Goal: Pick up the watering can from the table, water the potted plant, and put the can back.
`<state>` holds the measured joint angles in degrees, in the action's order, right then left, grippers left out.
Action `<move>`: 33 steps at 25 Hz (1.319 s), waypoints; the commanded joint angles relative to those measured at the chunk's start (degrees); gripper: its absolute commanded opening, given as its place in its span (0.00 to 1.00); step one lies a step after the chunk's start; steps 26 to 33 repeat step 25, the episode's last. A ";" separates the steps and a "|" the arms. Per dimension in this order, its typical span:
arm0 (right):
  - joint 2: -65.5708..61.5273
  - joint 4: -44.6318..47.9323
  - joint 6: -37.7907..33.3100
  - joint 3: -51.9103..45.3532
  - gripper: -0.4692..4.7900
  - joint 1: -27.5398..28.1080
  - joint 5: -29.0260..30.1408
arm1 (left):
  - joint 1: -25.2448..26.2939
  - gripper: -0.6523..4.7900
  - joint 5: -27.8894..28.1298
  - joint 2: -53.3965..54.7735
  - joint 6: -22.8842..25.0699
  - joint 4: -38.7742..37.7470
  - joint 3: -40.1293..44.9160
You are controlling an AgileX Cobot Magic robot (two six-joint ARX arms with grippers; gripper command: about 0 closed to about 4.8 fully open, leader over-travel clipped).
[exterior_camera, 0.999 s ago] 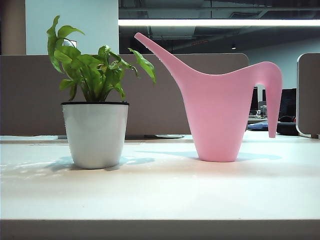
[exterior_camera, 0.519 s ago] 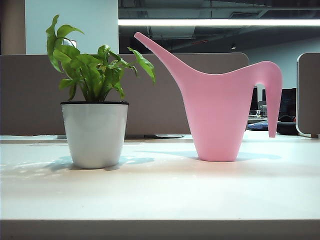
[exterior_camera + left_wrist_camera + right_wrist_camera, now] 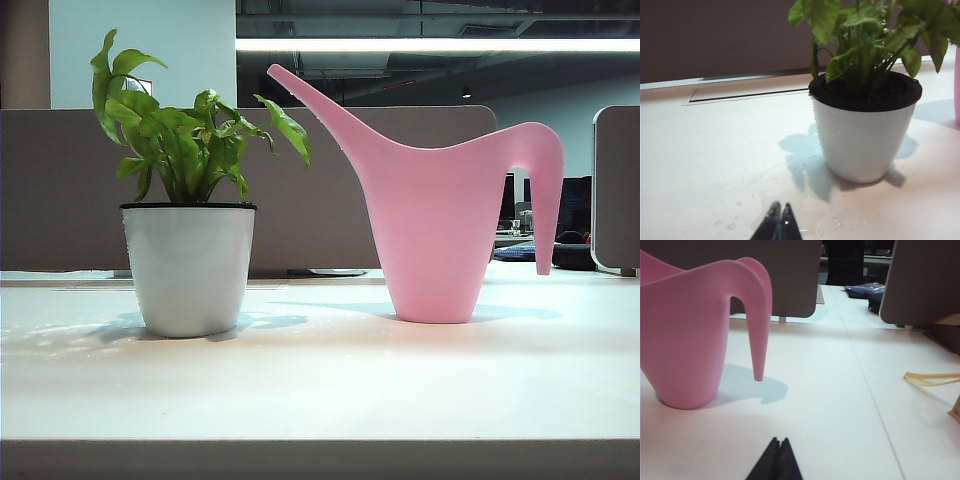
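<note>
Ext. view: plant (image 3: 190, 200) left, can (image 3: 440, 210) right on table (image 3: 320, 380), no arms. Only wrist views show left gripper (image 3: 779, 220) and right gripper (image 3: 778, 457), both pressed together, empty.

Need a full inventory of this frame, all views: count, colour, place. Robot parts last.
watering can: 1, pink, upright on the table, right of the plant, spout toward it
potted plant: 1, green leaves in a white pot with a black rim, left on the table
table: 1, off-white; water drops near the pot
partition panels: grey-brown, behind the table
yellowish strip: 1, on the table, right wrist view only
left gripper: 1, black, shut, low in front of the pot, holding nothing
right gripper: 1, black, shut, low near the can's handle, holding nothing
</note>
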<state>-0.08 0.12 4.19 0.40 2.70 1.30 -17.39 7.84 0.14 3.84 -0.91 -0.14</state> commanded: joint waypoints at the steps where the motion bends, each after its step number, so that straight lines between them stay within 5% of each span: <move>1: 0.07 1.44 -0.13 -0.31 0.09 2.78 6.80 | 1.25 0.11 0.28 0.02 0.24 1.79 -0.20; 6: 0.07 -0.98 -0.13 -0.33 0.09 3.10 11.08 | 5.53 0.11 -3.54 0.02 -1.51 1.88 -0.22; 33: 0.07 -1.66 -0.11 -0.33 0.09 3.17 11.06 | 5.60 0.11 -2.69 0.02 -0.87 0.94 -0.22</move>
